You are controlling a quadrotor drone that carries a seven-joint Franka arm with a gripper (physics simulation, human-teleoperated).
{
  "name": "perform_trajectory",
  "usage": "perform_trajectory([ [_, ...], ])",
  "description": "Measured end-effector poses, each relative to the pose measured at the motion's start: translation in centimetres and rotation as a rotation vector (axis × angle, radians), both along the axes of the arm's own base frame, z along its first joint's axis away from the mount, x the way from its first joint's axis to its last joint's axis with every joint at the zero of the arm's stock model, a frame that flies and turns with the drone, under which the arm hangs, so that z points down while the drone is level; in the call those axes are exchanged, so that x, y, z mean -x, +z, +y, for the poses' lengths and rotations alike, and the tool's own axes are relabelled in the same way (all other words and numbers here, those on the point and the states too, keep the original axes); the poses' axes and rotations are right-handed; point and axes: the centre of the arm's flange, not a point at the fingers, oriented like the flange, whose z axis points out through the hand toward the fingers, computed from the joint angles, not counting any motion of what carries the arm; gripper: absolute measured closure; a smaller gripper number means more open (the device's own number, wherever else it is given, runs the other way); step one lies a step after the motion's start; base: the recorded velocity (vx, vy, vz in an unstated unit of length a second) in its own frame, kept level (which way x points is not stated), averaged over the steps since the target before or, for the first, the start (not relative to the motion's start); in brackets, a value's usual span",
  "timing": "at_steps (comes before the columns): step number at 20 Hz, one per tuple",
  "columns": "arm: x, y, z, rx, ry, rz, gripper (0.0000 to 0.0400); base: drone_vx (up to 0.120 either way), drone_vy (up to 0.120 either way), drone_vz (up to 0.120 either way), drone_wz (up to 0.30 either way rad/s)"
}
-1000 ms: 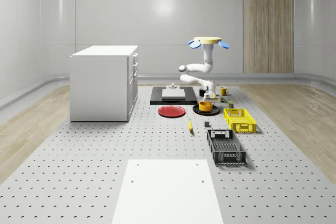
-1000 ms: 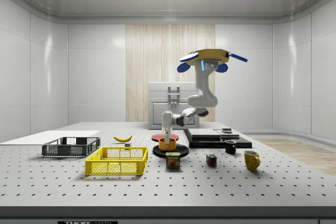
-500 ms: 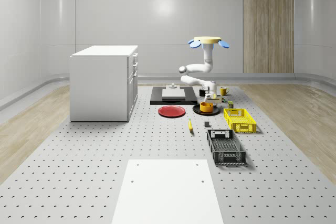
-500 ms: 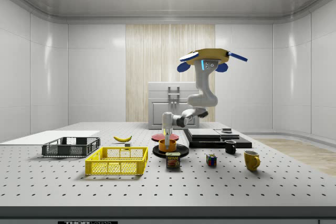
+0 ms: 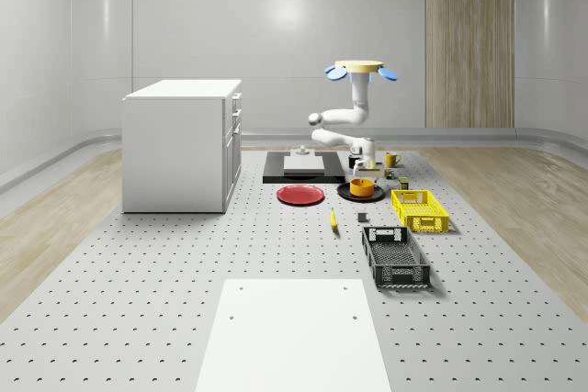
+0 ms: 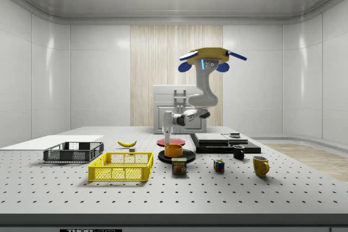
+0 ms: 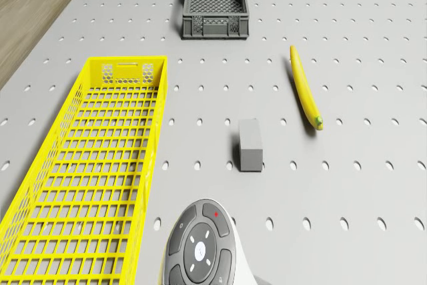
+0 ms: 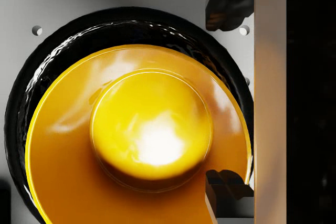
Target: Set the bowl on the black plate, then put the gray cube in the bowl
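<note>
One orange round bowl [image 6: 174, 149] sits squarely on the glossy black plate [image 6: 188, 156], and from the wrist camera the bowl [image 8: 152, 129] lies well inside the plate's dark rim [image 8: 31, 77]. The plate rests on the perforated gray table [image 5: 184, 254].

The gripper [image 6: 167, 133] hangs just above the plate, pointing straight down, and in the side view its fingertips reach down to the bowl's rim, but it has hold of nothing there. Whether it is spread or closed, I cannot tell. The white arm bends up from it to the yellow-topped quadrotor drone with blue rotors [image 6: 204, 58], which hovers high above the plate, a little toward the side view's right.

The small gray cube [image 7: 250, 143] lies flat on the table, near the plate but apart from it, on the side nearer the whole-scene camera [image 5: 362, 218]. The yellow banana [image 7: 305, 88] lies beyond the cube on one side of it, and the yellow mesh basket [image 7: 93, 165] on the other. The flat red plate [image 5: 300, 195] lies just beside the black plate, on the whole-scene view's left.
</note>
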Motion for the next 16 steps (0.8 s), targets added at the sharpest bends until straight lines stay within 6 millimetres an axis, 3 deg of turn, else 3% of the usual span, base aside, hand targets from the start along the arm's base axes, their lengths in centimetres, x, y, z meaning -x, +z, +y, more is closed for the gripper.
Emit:
perform_trajectory([
  [14, 0.00, -0.09, -0.01, 0.000, 0.000, 0.000, 0.0000, 0.120, -0.120, 0.000, 0.000],
  [16, 0.00, -0.09, -0.01, 0.000, 0.000, 0.000, 0.0000, 0.120, -0.040, 0.000, 0.000],
])
